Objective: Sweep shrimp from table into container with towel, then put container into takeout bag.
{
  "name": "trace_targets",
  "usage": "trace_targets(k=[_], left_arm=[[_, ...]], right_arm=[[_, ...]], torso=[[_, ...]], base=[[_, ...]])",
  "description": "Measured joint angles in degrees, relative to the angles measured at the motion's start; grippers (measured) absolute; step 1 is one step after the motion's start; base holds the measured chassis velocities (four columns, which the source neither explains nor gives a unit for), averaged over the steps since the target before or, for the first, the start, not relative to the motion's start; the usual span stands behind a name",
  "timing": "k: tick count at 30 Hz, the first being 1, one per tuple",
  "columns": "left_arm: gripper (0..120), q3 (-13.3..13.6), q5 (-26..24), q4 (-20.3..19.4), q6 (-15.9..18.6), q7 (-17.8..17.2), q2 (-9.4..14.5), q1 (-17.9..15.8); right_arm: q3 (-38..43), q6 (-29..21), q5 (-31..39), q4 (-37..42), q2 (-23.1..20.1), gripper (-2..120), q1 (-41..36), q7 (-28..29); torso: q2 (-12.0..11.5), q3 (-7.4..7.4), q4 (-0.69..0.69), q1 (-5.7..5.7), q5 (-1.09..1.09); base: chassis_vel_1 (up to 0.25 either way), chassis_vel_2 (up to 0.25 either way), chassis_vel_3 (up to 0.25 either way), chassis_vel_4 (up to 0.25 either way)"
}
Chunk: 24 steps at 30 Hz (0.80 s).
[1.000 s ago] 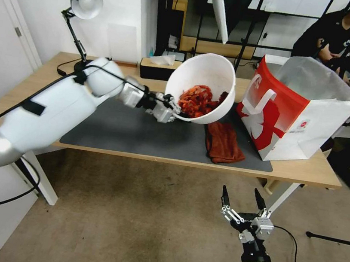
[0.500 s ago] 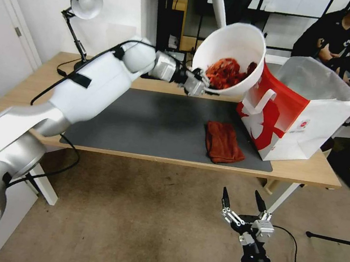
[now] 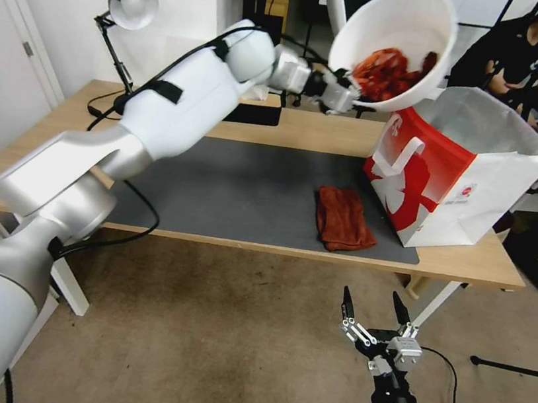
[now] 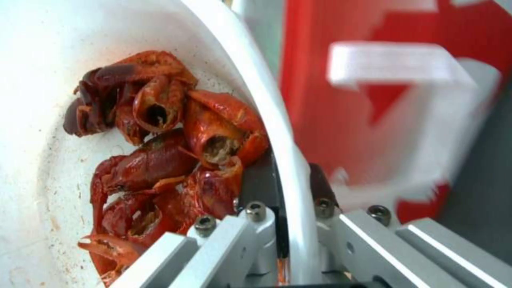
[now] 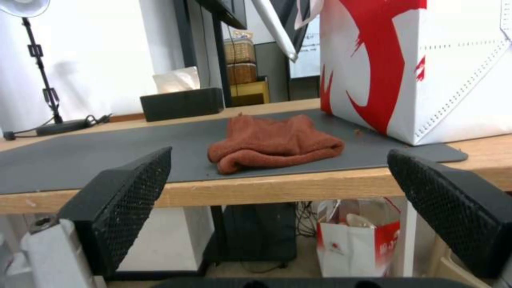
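Container of shrimp has risen off the table and now hangs tilted up and left of the takeout bag mouth, left gripper clamped on its rim; putting it into the bag remains. Right gripper waits apart below the front edge, towel on the mat.

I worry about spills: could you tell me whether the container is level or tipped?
Tipped. The container, pinched at its rim by the left gripper, shows its mouth and shrimp to the head camera.
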Motion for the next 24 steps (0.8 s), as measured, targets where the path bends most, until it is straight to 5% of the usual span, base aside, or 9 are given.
trace_targets(k=[9,24], left_arm=[[0,-0.05,0.78,2.47,-0.03,-1.48,-5.88,-1.5],[0,3.21,1.34,2.9,-0.76,-2.48,-9.39,-1.93]], right_arm=[[0.15,-0.11,0.24,-0.1,-0.11,100,0.23,0.02],[0.53,-0.11,1.2,-0.73,-0.43,100,0.66,0.02]], torso=[[0.0,0.0,-0.01,0.0,0.0],[0.0,0.0,-0.02,0.0,-0.01]], base=[[0.0,0.0,0.0,0.0],[0.0,0.0,0.0,0.0]])
